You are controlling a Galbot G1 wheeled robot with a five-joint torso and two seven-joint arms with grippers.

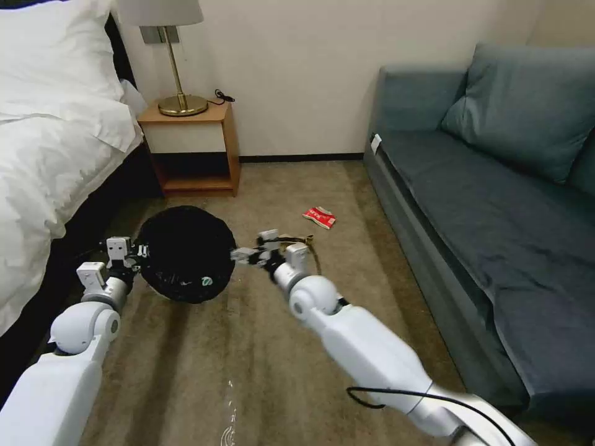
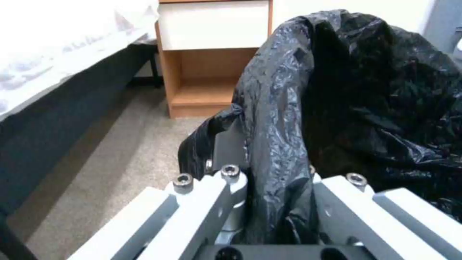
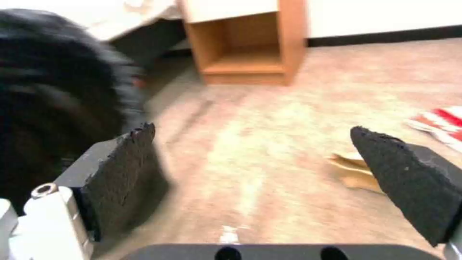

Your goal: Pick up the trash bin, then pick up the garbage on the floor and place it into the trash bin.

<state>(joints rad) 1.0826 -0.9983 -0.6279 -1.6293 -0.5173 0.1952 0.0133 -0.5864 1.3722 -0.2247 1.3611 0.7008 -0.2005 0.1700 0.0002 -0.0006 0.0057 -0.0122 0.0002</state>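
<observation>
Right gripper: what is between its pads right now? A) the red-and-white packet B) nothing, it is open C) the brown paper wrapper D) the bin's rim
B: the right gripper has its pads spread with bare carpet between them; the brown paper wrapper and the red-and-white packet lie on the floor beyond.

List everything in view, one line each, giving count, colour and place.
Trash bin: one, black bag lining, held up off the carpet by its rim beside the bed.
Red-and-white packet: one, on the carpet near the sofa.
Brown paper wrapper: one, on the carpet beyond the right end effector.
Bed: one, white linen, left.
Nightstand: one, wood and white, by the wall.
Lamp: one, brass base, on the nightstand.
Sofa: one, grey-blue, right.
Carpet: brown.
Left end effector: shut on the bin's bag-covered rim.
Right end effector: open, beside the bin.
</observation>
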